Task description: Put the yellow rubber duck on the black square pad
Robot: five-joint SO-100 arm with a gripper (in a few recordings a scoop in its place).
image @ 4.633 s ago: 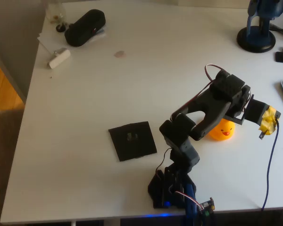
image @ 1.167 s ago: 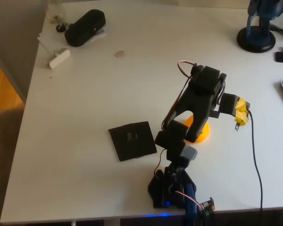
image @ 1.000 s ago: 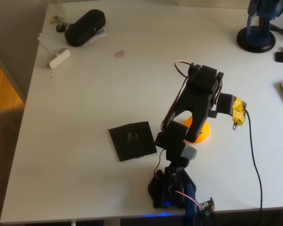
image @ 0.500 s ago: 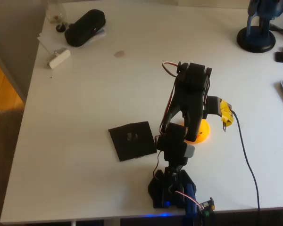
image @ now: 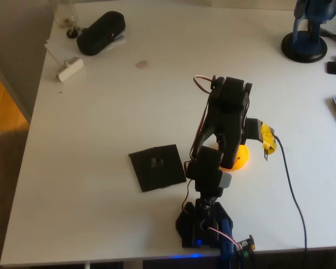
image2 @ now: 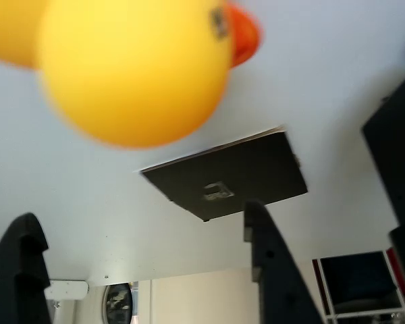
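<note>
The yellow rubber duck (image2: 131, 67) fills the top of the wrist view, blurred and very close, with its orange beak pointing right. My gripper (image2: 145, 270) is open, its two dark fingers (image2: 270, 270) spread wide and holding nothing; the duck lies just beyond the tips. Past the duck lies the black square pad (image2: 229, 179), flat on the white table. In the overhead view the duck (image: 242, 158) peeks out from under the black arm, right of the pad (image: 157, 167). The yellow tape on the gripper (image: 267, 137) sits just up and right of the duck.
A black oblong case (image: 101, 32) and a small white object (image: 70, 69) lie at the table's far left corner. A blue stand (image: 308, 39) is at the far right. The arm's base (image: 204, 224) sits at the front edge, with a cable (image: 291, 190) trailing right.
The arm has swung left since the earliest frame, and the duck now sits further left, closer to the pad. In the last half second the gripper end dropped slightly.
</note>
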